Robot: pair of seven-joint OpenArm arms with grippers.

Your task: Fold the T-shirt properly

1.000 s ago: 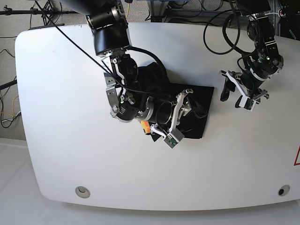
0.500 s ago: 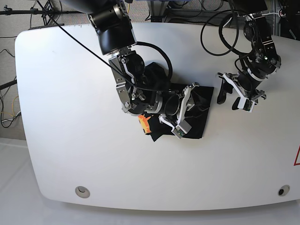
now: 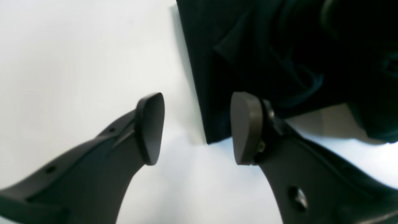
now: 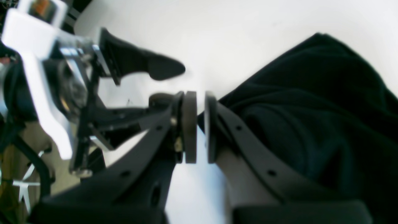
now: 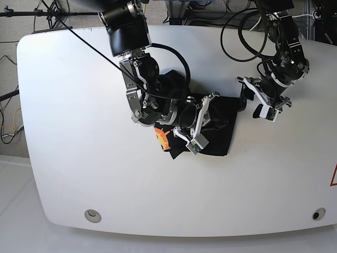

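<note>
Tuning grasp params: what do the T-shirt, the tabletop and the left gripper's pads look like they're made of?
T-shirt: soft black knit fabric, matte; it creases and folds.
Tabletop: rigid white panel, smooth, slightly glossy; probably laminate or painted board, can't tell.
Left gripper pads: dull grey-brown and smooth, likely rubber or plastic, on black moulded-plastic fingers.

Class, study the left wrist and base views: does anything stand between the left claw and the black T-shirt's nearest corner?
Nothing visible does. The open left claw hangs just off the corner of the soft black fabric T-shirt, with only bare white table between them. The right claw sits farther in over the cloth, away from that corner.
</note>
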